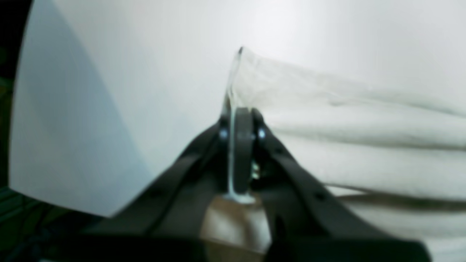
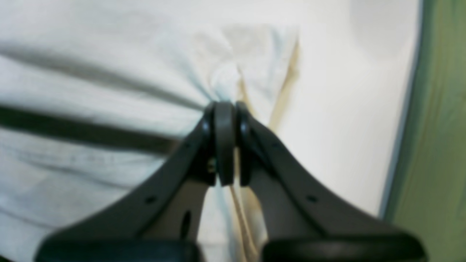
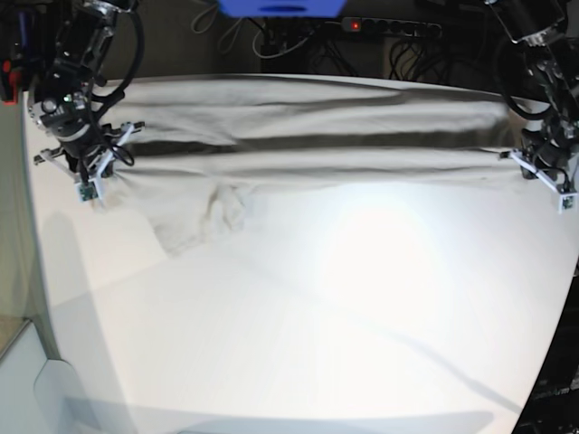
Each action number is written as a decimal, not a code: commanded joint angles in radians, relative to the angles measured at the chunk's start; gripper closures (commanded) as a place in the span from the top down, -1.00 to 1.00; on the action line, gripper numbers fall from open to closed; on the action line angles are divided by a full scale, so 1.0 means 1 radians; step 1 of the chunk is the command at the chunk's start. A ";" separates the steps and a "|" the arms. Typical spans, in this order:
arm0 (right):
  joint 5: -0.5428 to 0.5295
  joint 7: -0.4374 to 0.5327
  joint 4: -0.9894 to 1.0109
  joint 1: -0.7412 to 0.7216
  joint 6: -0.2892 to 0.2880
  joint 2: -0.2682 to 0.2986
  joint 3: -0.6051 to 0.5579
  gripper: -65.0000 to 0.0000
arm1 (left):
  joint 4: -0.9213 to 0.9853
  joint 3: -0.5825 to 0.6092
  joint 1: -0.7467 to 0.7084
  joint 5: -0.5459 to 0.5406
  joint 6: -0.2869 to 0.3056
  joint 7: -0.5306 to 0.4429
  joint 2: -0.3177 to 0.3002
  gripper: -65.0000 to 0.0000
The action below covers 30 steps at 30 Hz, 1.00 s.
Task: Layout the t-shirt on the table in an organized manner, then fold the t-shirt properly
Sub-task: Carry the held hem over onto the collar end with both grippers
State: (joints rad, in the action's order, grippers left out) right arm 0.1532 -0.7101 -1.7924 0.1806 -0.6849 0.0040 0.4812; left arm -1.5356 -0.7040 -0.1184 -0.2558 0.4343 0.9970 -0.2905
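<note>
Spanning the far part of the large matte white table [image 3: 298,344], the soft, wrinkled light grey-beige cotton t-shirt [image 3: 308,136] is stretched into a long horizontal band between both arms, lying from about 10 o'clock to 2 o'clock in the base view. At 9 o'clock, the right gripper [image 3: 89,165] is clenched on a bunched fabric edge; its wrist view shows the jaws pressed together with cloth radiating from the pinch. A loose part, probably a sleeve, droops onto the table at about 10 o'clock. At 3 o'clock, the left gripper [image 3: 544,168] is likewise clamped on an edge fold. Handling judgement: the garment is light, limp and non-fragile; it will sag and crease wherever unsupported, so hold it at hems or corners under even tension. Both wrist views are blurred, so neither shows which hem or seam is pinched. The neck label cannot be made out, and long shadowed folds conceal the middle layers.
</note>
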 commanded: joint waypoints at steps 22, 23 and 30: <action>-0.004 0.025 -0.020 0.009 -0.013 0.011 0.000 -1.00 | 0.073 0.097 0.096 0.003 -0.001 -0.099 -0.088 -0.99; -0.004 0.025 -0.020 0.009 -0.013 0.011 0.000 -1.00 | 0.086 0.109 0.096 0.003 -0.001 -0.112 -0.088 -0.99; -0.004 0.020 -0.013 0.010 -0.013 0.011 0.003 -1.00 | 0.113 0.122 0.089 0.005 -0.001 -0.126 -0.083 -0.99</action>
State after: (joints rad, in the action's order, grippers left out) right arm 0.1532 -0.7071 -1.7893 0.1978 -0.6849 0.0051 0.4805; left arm -1.4109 -0.5766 -0.0387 -0.2481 0.4347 0.8886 -0.3519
